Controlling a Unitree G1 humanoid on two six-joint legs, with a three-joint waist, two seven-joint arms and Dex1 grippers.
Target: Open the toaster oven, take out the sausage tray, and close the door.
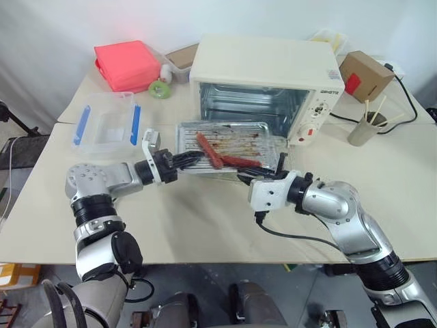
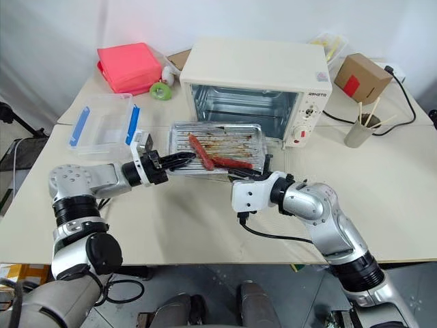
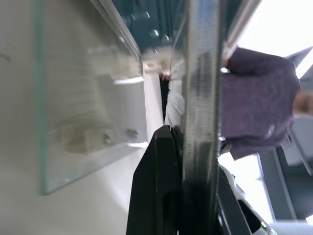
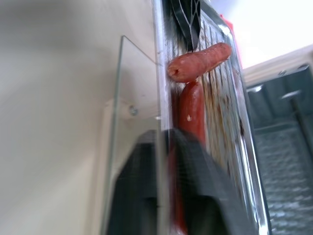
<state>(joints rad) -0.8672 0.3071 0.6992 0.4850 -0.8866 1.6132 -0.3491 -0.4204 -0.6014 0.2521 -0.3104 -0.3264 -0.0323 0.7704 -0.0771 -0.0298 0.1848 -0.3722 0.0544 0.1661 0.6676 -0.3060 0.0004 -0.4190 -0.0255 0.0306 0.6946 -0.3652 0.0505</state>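
The sausage tray (image 1: 222, 145), shallow greasy silver metal carrying red sausages, sits out over the lowered glass door (image 3: 93, 112) before the cream-white toaster oven (image 1: 266, 75), carried two-handed to stay level. Left gripper (image 1: 193, 158) is clamped on its rim; right gripper (image 4: 168, 142) straddles the near rim, grip uncertain.

The sausage tray (image 1: 222, 140) and lowered door (image 1: 276, 158) are in front of the oven mouth.
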